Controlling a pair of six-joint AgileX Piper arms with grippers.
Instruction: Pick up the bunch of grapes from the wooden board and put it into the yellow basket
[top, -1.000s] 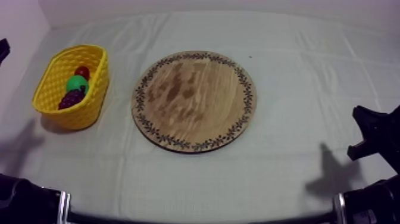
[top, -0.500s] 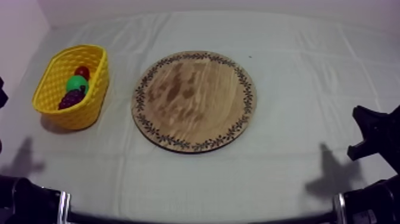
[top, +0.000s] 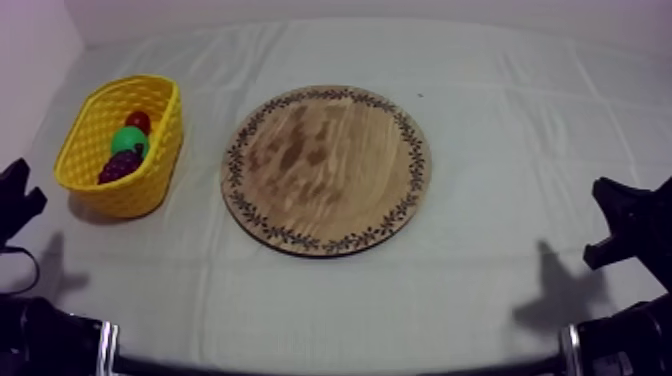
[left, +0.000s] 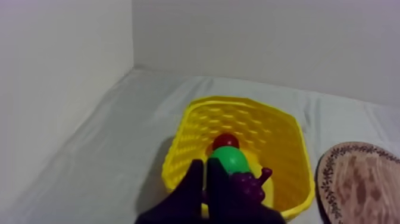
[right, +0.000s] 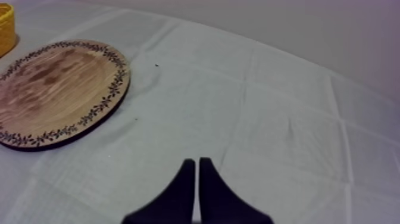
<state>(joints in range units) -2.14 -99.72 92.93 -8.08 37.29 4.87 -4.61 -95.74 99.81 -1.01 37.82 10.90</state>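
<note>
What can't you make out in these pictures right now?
- Left wrist view: the left gripper, shut, hides the lower part of the bunch of grapes and the yellow basket's near wall.
- Same view: the pear covers part of the small red fruit; the frame edge cuts off the wooden board.
- Top view: the basket's wall hides its floor; the fruit's details are too small.
</note>
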